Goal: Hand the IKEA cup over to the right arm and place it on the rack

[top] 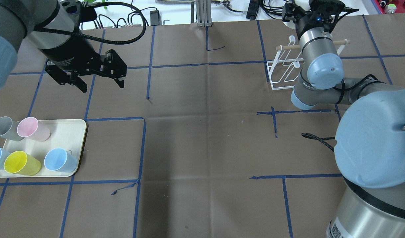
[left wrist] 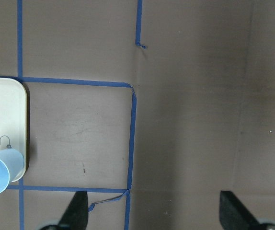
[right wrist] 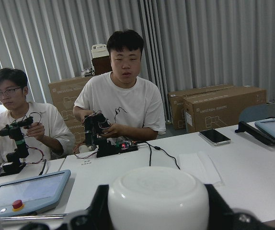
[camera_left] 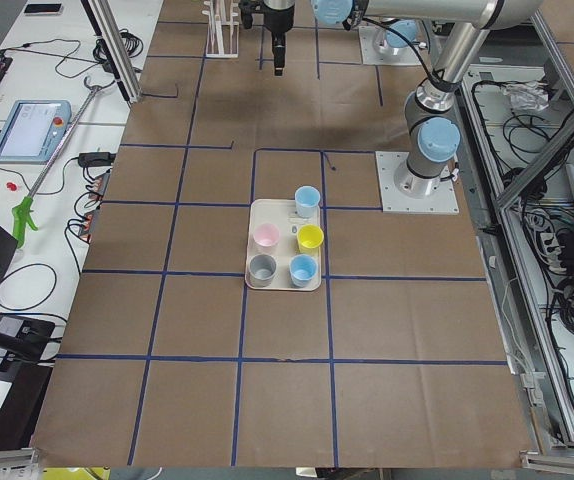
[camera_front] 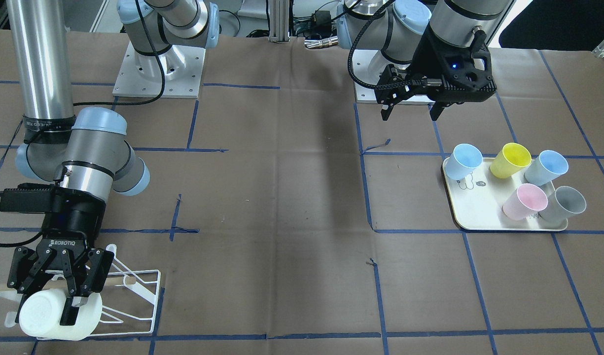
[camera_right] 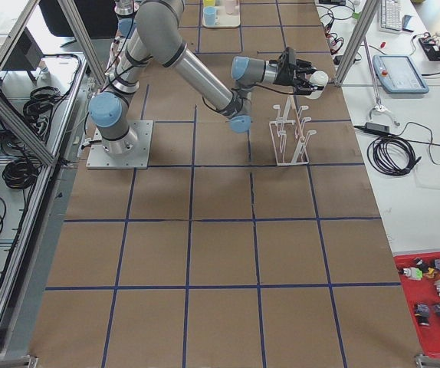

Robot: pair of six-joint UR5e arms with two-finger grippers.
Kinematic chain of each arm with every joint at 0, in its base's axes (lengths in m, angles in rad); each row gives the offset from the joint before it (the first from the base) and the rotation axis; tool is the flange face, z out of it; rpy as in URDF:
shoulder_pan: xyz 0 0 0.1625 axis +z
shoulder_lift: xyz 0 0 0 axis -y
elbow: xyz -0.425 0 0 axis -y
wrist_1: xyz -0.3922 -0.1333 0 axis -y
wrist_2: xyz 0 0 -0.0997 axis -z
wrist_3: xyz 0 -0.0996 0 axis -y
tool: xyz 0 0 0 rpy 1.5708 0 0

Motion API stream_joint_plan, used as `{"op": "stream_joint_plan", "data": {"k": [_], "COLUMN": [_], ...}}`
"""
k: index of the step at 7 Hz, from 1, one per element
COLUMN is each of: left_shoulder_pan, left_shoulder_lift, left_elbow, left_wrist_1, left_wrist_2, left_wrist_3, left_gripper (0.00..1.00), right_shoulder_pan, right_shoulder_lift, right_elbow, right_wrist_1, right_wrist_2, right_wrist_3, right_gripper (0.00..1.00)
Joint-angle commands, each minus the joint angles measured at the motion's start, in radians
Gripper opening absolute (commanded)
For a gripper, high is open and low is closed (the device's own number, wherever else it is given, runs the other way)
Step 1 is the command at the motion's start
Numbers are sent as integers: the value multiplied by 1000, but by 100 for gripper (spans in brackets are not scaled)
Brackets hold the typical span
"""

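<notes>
My right gripper (camera_front: 77, 301) is shut on a white IKEA cup (camera_front: 60, 315). It holds the cup upside down over the end of the white wire rack (camera_front: 139, 291), just in front of the wooden rod (camera_front: 115, 280). I cannot tell whether the cup touches a prong. The right wrist view shows the cup's base (right wrist: 157, 199) between the fingers. The exterior right view shows the cup (camera_right: 318, 79) above the rack (camera_right: 289, 138). My left gripper (camera_front: 412, 111) is open and empty, raised above the table beyond the tray; it also shows in the overhead view (top: 100, 84).
A cream tray (camera_front: 472, 212) on my left side holds several cups: two light blue, a yellow (camera_front: 511, 160), a pink (camera_front: 524, 201) and a grey one. Blue tape lines cross the brown table cover. Two people sit at a desk beyond the rack.
</notes>
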Motion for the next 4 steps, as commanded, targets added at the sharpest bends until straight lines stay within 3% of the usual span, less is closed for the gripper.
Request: {"op": "stream_joint_plan", "data": {"k": [1, 4], "left_shoulder_pan": [0, 55], "left_shoulder_lift": [6, 46], "left_elbow": [-25, -132], "left_wrist_1": [2, -20], "left_wrist_2": [3, 66], "left_wrist_3": [12, 127], "left_gripper": [97, 99], "right_shoulder_pan": [-4, -11], "right_shoulder_lift": [38, 68], "right_elbow": [0, 12], "right_wrist_1": [-48, -59], "right_wrist_2": [3, 1], "right_wrist_3": [-2, -2], "right_gripper": [41, 41]}}
